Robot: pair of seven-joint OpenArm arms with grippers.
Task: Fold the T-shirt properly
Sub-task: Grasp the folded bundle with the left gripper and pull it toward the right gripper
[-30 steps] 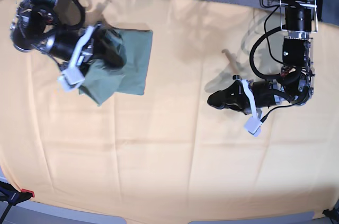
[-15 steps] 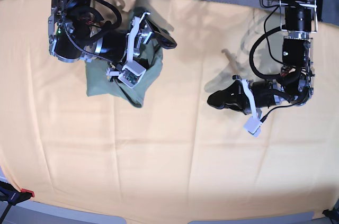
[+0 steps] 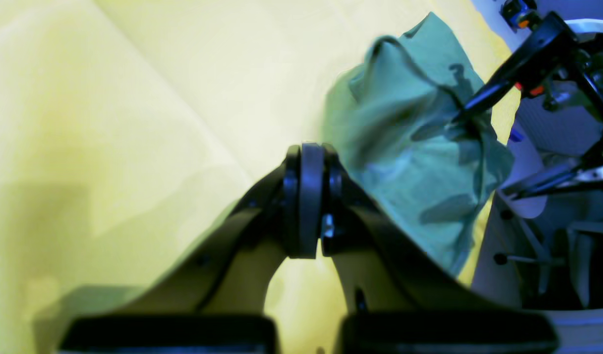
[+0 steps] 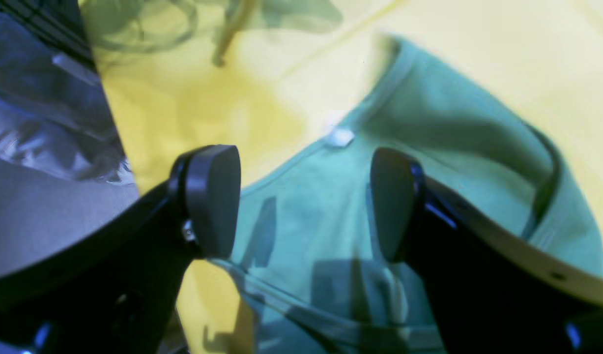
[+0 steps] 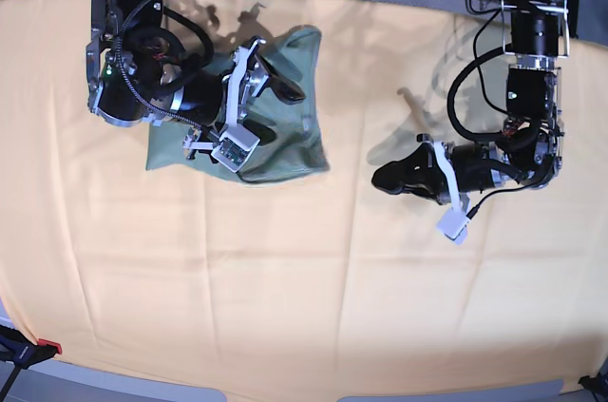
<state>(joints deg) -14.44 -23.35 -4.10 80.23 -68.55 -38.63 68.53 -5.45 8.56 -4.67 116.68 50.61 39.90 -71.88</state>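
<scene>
Base view: right gripper [image 5: 275, 88] spread above T-shirt [image 5: 285, 150], left gripper [image 5: 385, 179] closed

Base: looked straight down from high above.
Wrists: sat close behind each claw; both saw the T-shirt [image 3: 419, 162].

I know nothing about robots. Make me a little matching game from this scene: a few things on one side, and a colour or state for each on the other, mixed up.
Things:
1. T-shirt
2. left gripper
3. right gripper
4. large cloth

Descriptions:
A. open, over green fabric
B. pale orange-yellow
C. sage green, rumpled
D. shut, holding nothing

Pairs: 1-C, 2-D, 3-A, 4-B
</scene>
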